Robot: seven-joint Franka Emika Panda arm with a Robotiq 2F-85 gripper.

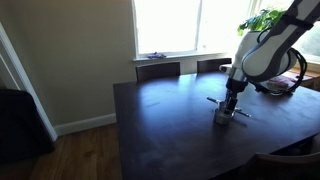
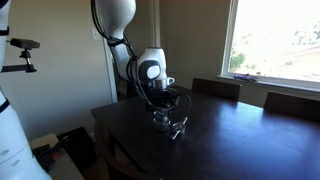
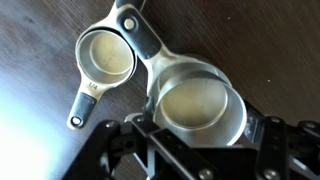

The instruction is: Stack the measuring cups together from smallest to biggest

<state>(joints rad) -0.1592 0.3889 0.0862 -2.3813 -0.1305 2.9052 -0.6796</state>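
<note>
In the wrist view a large shiny silver measuring cup point(image 3: 198, 112) sits between the fingers of my gripper point(image 3: 200, 135), whose pads press on its walls on both sides. The dark-looking handle point(image 3: 143, 38) of another cup beneath it runs up and to the left. A smaller silver measuring cup point(image 3: 106, 55) lies on the dark table just left of it, with its handle pointing down-left. In both exterior views the gripper point(image 1: 230, 103) point(image 2: 165, 104) holds its cup low over the other cups point(image 1: 223, 116) point(image 2: 170, 122), which are at table level.
The dark wooden table point(image 1: 170, 120) stretches wide around the cups. Chair backs point(image 1: 158, 70) stand along its far edge under a bright window. A plant point(image 1: 265, 20) and some cables point(image 1: 285, 85) are behind the arm.
</note>
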